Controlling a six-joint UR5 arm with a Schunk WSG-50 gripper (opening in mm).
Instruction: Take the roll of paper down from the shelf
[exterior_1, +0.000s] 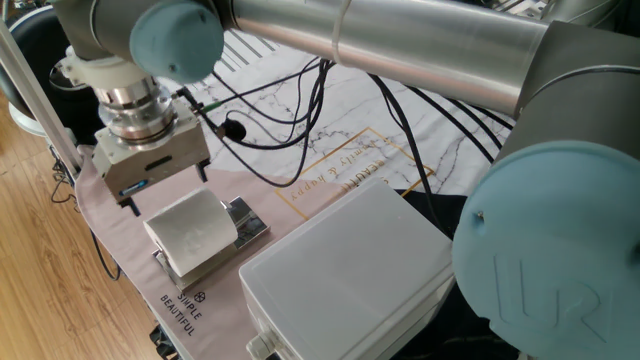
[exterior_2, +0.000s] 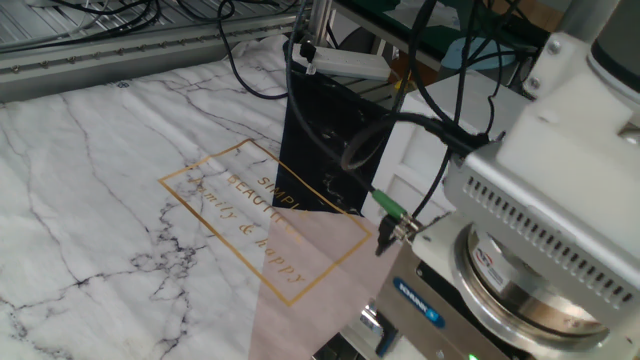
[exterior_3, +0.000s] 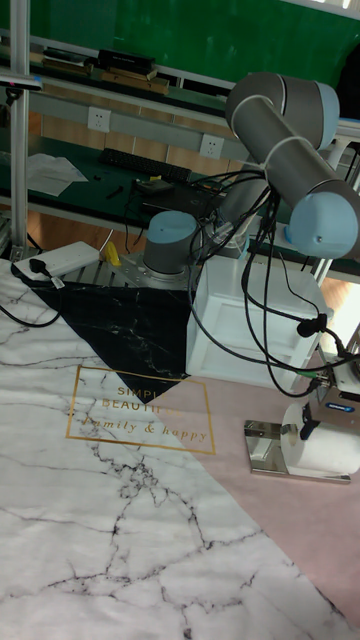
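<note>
In the tall fixed view, the roll of paper (exterior_3: 327, 450) lies on its side at the near right of the table, resting on the shelf (exterior_3: 266, 446), whose shiny plate sticks out to the roll's left on the pink cloth (exterior_3: 240, 500). The gripper (exterior_3: 340, 405) hangs just above the roll, partly cut off by the right edge of the picture, with a dark finger (exterior_3: 309, 421) reaching down beside the roll's left end face; whether it touches the paper cannot be told. In one fixed view the gripper (exterior_1: 165, 190) sits above and slightly beyond the roll of paper (exterior_1: 192, 230), its two short dark fingers (exterior_1: 203, 172) set wide apart with nothing between them, and the chrome shelf (exterior_1: 245, 222) shows beside and under the roll. Just right of the shelf stands a big white box (exterior_1: 345, 270). Farther back, the marble-patterned cloth (exterior_3: 90, 480) carries a gold-framed inscription (exterior_3: 140, 405), a black cloth (exterior_3: 130, 320) lies beyond it, and black cables (exterior_1: 270, 120) loop over the table. In the other fixed view the gripper body fills the near right corner, its fingertips out of sight
</note>
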